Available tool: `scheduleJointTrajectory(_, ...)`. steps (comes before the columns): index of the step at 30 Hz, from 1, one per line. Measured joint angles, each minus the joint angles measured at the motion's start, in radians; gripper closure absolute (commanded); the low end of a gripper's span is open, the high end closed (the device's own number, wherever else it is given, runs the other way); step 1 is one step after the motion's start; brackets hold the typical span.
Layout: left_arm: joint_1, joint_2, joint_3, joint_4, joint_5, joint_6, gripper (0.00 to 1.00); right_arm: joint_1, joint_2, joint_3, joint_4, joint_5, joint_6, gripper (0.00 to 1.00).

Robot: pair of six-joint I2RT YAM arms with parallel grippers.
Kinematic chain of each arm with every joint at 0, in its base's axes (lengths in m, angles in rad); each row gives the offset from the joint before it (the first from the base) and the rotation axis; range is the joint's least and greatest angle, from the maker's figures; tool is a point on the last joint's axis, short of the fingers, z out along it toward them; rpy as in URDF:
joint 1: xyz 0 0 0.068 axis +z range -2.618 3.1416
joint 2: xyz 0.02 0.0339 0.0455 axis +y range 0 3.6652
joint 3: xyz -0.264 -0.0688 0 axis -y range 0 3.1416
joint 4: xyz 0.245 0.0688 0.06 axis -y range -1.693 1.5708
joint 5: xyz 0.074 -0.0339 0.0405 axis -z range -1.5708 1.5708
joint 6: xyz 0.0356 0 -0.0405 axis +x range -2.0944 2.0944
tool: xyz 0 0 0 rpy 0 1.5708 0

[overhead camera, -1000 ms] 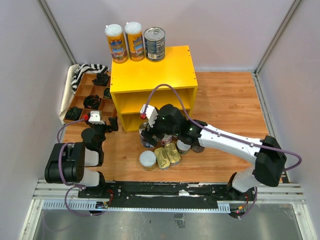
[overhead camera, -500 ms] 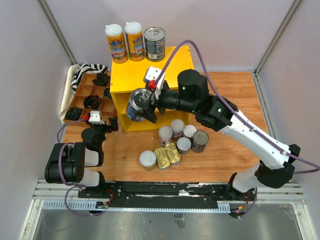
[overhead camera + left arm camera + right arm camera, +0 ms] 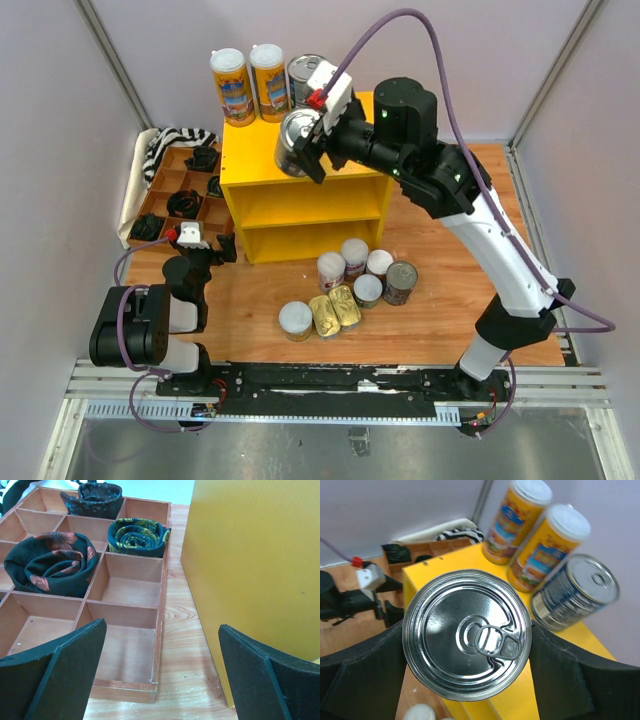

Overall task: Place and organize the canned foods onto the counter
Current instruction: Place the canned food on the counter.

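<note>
Right jaws spread wide and clamped on a silver-topped can point(image 3: 297, 143), held in the air over the top of the yellow shelf unit point(image 3: 255, 155), not set down yet. Already on that top at the back: two tall yellow tins point(image 3: 230, 88) and a dark-labelled can point(image 3: 575, 597). Cluster of eight tins point(image 3: 368, 289) left on the bench point(image 3: 441, 257), incl. two flat gold-topped tins point(image 3: 323, 316). Left jaws fully open, empty, low beside the divided wooden tray point(image 3: 125, 630). Roughly a quarter done
</note>
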Motion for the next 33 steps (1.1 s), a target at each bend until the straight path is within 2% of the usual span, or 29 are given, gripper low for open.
scheduleJointTrajectory(7, 0.0, 0.0, 0.0, 0.0, 0.0, 0.0, 0.0, -0.206, 0.048, 0.03, -0.06, 0.019, 0.029, 0.99)
scheduleJointTrajectory(13, 0.0, 0.0, 0.0, 0.0, 0.0, 0.0, 0.0, -0.318, 0.068, 0.03, -0.078, -0.008, 0.068, 0.99)
scheduleJointTrajectory(14, 0.0, 0.0, 0.0, 0.0, 0.0, 0.0, 0.0, -0.334, 0.068, 0.03, -0.079, -0.024, 0.079, 0.97)
scheduleJointTrajectory(15, 0.0, 0.0, 0.0, 0.0, 0.0, 0.0, 0.0, -0.347, 0.068, 0.03, -0.08, -0.037, 0.089, 0.92)
scheduleJointTrajectory(16, 0.0, 0.0, 0.0, 0.0, 0.0, 0.0, 0.0, -0.358, 0.068, 0.03, -0.079, -0.05, 0.098, 0.8)
scheduleJointTrajectory(18, 0.0, 0.0, 0.0, 0.0, 0.0, 0.0, 0.0, -0.378, 0.071, 0.03, -0.076, -0.075, 0.113, 0.36)
scheduleJointTrajectory(20, 0.0, 0.0, 0.0, 0.0, 0.0, 0.0, 0.0, -0.393, 0.076, 0.031, -0.068, -0.097, 0.121, 0.02)
scheduleJointTrajectory(29, 0.0, 0.0, 0.0, 0.0, 0.0, 0.0, 0.0, -0.401, 0.087, 0.03, 0.047, -0.122, 0.135, 0.02)
scheduleJointTrajectory(33, 0.0, 0.0, 0.0, 0.0, 0.0, 0.0, 0.0, -0.401, 0.052, -0.056, 0.108, -0.125, 0.149, 0.01)
